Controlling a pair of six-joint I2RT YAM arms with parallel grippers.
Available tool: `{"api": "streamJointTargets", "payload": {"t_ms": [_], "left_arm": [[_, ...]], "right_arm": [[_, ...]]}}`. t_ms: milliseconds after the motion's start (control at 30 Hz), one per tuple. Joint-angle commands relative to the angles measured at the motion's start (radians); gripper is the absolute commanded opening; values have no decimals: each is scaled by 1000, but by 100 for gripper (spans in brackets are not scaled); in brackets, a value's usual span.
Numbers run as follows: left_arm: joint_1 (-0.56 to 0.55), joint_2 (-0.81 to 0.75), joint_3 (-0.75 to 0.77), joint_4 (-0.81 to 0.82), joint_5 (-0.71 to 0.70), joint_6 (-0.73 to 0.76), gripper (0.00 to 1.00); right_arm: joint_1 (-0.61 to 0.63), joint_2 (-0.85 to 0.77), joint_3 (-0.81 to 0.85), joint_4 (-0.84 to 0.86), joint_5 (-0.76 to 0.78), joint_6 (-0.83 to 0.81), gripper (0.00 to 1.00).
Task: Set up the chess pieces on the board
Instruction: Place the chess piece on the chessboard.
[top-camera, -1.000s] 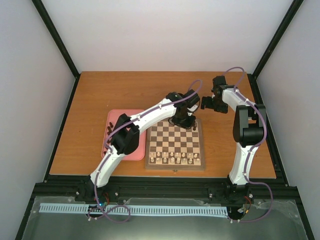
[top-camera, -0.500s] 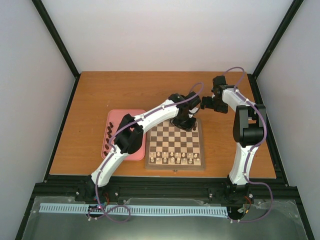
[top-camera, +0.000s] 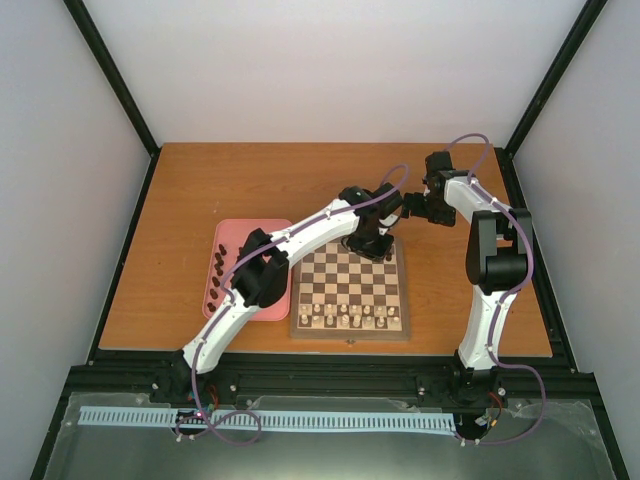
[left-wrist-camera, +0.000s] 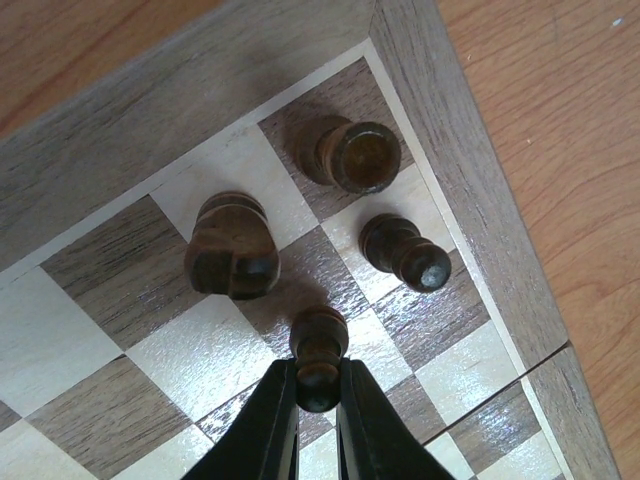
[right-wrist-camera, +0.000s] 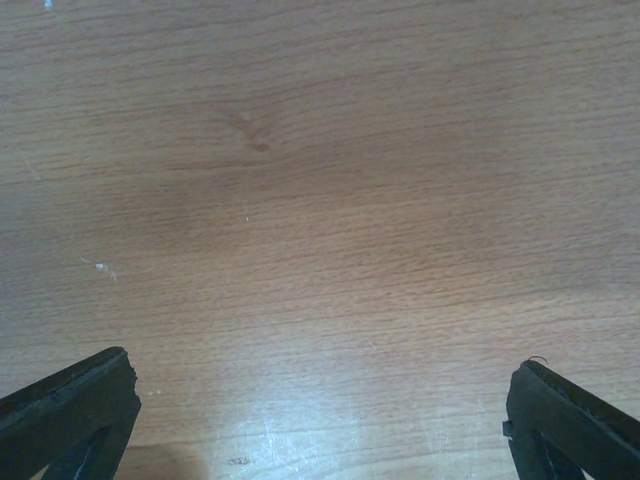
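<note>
Pinching 1 dark pawn (left-wrist-camera: 319, 345) by its head, the left jaws aim its long axis straight ahead at the board (left-wrist-camera: 180, 80); the right jaws gape, empty.

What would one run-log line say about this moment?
left gripper: shut on dark pawn | where: board corner, beside three dark pieces | right gripper: open above table

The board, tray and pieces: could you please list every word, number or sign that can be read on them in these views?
No text can be read in any view.
Board: plain squares and plain border, no letters or numbers.
Tray: plain pink, no label visible.
Pieces: bare dark wood, no marks.
</note>
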Motion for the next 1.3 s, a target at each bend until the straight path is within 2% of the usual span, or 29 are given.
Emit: {"api": "streamJointTargets", "payload": {"t_ms": [0,600,933,1267], "left_arm": [[-9,21,56,-21,-1,16,4],[-9,24,57,-26,-16,18,12],[-9,21,57,-27,-14,21,21],[-9,3,53,-39,-24,29,27]], "right_arm": [[6,-33,-9,13,0,1,100],[7,-31,-11,13,0,-1,100],[6,-32,-12,14,-1,-1,100],[6,-31,-13,16,-10,1,100]]}}
